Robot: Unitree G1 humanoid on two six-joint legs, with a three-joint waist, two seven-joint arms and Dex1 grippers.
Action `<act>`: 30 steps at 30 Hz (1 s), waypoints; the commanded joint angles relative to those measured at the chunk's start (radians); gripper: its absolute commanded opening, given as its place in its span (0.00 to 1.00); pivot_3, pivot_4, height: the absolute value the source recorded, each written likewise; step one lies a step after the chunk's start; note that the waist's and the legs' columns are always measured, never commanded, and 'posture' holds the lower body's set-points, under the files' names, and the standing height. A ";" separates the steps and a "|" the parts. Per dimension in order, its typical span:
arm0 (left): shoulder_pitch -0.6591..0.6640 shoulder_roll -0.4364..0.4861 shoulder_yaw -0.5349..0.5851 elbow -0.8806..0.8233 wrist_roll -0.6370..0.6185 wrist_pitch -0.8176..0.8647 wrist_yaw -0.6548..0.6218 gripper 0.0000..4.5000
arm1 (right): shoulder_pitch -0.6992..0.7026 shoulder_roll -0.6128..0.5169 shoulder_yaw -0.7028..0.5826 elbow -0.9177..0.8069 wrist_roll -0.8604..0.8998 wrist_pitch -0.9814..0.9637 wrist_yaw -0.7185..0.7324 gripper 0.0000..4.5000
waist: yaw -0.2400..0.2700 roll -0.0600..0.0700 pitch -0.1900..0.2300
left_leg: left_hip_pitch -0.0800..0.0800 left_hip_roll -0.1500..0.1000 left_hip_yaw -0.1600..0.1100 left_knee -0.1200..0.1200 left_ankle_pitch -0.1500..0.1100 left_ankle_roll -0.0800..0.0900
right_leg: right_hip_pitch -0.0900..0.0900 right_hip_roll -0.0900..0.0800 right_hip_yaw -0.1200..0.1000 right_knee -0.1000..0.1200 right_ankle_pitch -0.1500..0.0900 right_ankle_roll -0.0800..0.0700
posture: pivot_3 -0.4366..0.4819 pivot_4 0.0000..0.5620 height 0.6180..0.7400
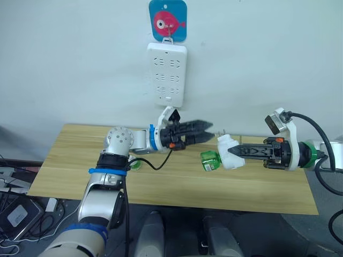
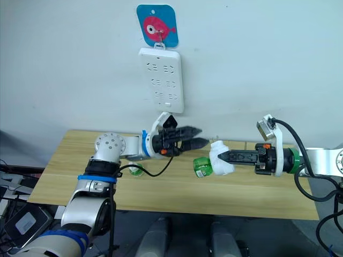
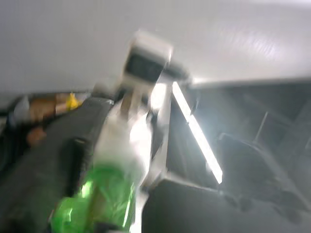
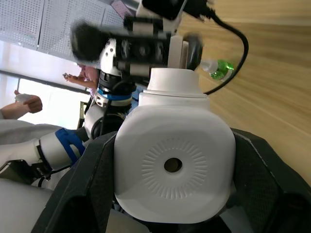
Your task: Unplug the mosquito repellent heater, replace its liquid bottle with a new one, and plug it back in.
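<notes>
**Heater held over the table, green bottle not yet off**

The long light-wood table (image 1: 161,187) runs under both arms, and above it on the pale wall hangs the long white multi-socket power strip (image 1: 166,74), below a blue square hook plate with a pink fish (image 1: 168,20). No plug sits in the strip, so the unplugging step looks done.

The right gripper (image 1: 236,151) is clamped on the mosquito repellent heater (image 1: 229,151), a small white rounded plastic barrel, and holds it in the air above the table, just right of the middle. The right wrist view shows its flat top with a round vent hole ringed by fine radial ribs (image 4: 171,166), a black finger pressed to each side. Metal plug prongs stick up from its back.

The left gripper (image 1: 206,130) hangs near the heater with its fingers apart, grasping nothing.

The green translucent liquid bottle (image 1: 209,160) projects from the heater toward the left arm. A second small green bottle with a white cap (image 1: 135,164) lies on the table beside the left forearm.

The heater is probably light, stiff and smooth-shelled, so it could twist under a sideways pull; the broad flanks are the safest hold. The bottle likely unscrews, best gripped round its body
</notes>
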 commanded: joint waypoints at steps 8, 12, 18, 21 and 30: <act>0.268 0.162 -0.233 -0.590 0.607 -0.896 -0.254 0.99 | 0.029 0.039 -0.138 0.145 0.043 -0.080 -0.113 0.67 | 0.011 0.000 0.000 | 0.000 0.000 0.003 -0.002 0.000 -0.001 | 0.000 -0.001 0.003 -0.001 0.003 -0.005 | 0.70 0.41 1.00; 0.315 0.152 -0.309 -0.514 0.917 -1.554 -0.341 0.99 | 0.002 0.071 -0.157 0.194 0.043 -0.068 -0.158 0.67 | 0.036 0.001 -0.001 | 0.002 0.000 0.007 -0.002 0.000 -0.001 | 0.000 -0.001 0.006 -0.003 0.004 -0.006 | 0.71 0.41 1.00; 0.247 0.081 -0.335 -0.172 1.175 -2.231 -0.247 0.99 | -0.039 0.106 -0.149 0.183 0.043 -0.032 -0.173 0.67 | 0.051 0.001 -0.001 | 0.000 0.000 0.013 0.000 0.000 0.000 | 0.000 -0.002 0.012 -0.010 0.008 -0.002 | 0.71 0.41 1.00; 0.187 0.059 -0.340 -0.021 1.245 -2.426 -0.176 0.99 | -0.043 0.112 -0.145 0.148 0.043 -0.001 -0.150 0.67 | 0.056 0.001 -0.001 | -0.002 0.000 0.013 0.000 0.000 0.000 | -0.001 -0.002 0.012 -0.010 0.008 -0.001 | 0.70 0.41 1.00; 0.048 0.042 -0.375 0.248 1.390 -2.695 0.009 0.99 | -0.033 0.118 -0.148 0.108 0.043 0.019 -0.130 0.67 | 0.056 0.001 -0.001 | -0.003 0.000 0.012 0.000 0.000 0.000 | -0.002 -0.002 0.010 -0.009 0.008 -0.001 | 0.68 0.41 1.00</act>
